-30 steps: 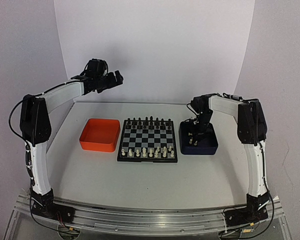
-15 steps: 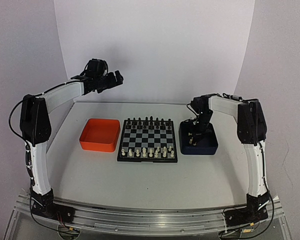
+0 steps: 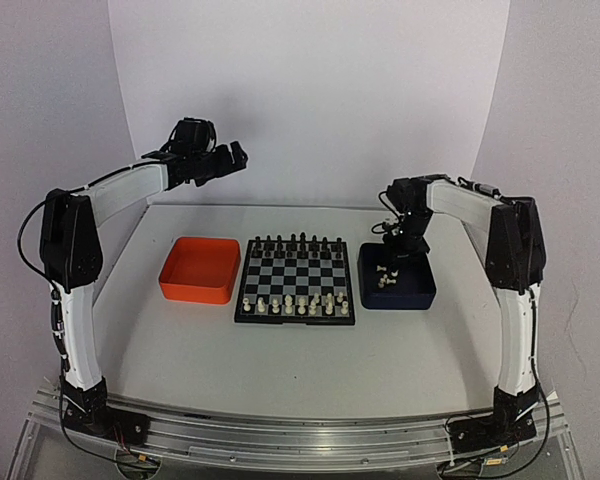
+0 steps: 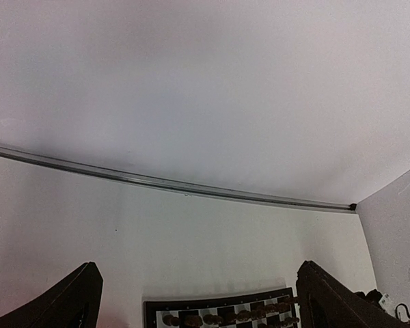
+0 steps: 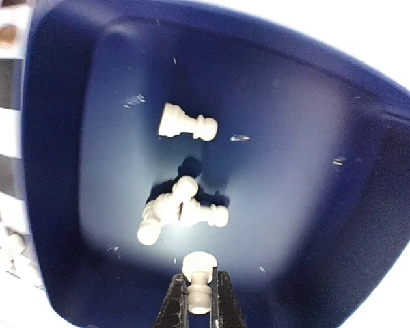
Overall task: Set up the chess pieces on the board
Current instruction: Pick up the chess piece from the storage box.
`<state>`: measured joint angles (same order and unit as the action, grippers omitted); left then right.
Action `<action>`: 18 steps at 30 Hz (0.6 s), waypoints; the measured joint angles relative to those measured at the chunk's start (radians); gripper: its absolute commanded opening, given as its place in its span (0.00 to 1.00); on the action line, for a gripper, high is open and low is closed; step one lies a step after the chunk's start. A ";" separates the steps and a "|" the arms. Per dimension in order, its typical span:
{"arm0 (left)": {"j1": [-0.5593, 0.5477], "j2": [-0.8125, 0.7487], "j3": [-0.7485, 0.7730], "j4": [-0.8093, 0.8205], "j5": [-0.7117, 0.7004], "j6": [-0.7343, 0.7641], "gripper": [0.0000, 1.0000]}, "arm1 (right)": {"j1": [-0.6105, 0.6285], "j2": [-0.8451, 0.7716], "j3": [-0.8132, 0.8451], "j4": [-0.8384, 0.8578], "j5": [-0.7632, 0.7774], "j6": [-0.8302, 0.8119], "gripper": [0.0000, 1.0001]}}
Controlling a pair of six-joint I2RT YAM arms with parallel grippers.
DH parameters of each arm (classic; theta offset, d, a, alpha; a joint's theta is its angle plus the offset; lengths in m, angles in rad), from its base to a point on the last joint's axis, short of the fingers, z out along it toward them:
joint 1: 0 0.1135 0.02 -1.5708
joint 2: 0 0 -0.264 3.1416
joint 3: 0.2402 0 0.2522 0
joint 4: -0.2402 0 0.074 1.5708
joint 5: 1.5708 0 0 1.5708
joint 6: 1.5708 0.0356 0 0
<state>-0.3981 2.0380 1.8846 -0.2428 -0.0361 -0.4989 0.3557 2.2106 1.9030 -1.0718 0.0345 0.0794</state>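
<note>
The chessboard lies mid-table, with black pieces along its far row and cream-white pieces on its near rows. My right gripper hangs above the dark blue tray. In the right wrist view it is shut on one cream-white piece, lifted over the tray floor. Loose white pieces lie below it: one apart and a small heap. My left gripper is raised high at the back left, open and empty; the left wrist view shows only the board's far edge.
An orange tray stands left of the board. The white backdrop wall rises close behind the table. The blue tray's walls surround the held piece.
My right gripper has risen out of the blue tray with a white piece in it, and the arm has swung slightly back. The left arm has not moved.
</note>
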 measured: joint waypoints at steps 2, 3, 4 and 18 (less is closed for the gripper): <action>0.000 0.000 -0.003 0.003 0.003 0.000 1.00 | 0.000 -0.029 0.000 -0.001 0.002 0.002 0.00; 0.000 -0.001 -0.009 0.008 0.005 0.000 1.00 | 0.000 -0.045 0.001 -0.002 0.001 0.004 0.00; 0.000 -0.003 -0.018 0.013 0.006 0.000 1.00 | 0.000 -0.059 0.002 -0.003 -0.001 0.005 0.00; 0.000 -0.114 -0.231 0.037 0.025 0.012 1.00 | 0.116 -0.098 0.234 -0.029 -0.123 0.019 0.00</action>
<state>-0.3981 1.9236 1.6539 -0.2059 -0.0107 -0.4871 0.4722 2.1127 2.1366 -1.1012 -0.0883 0.0983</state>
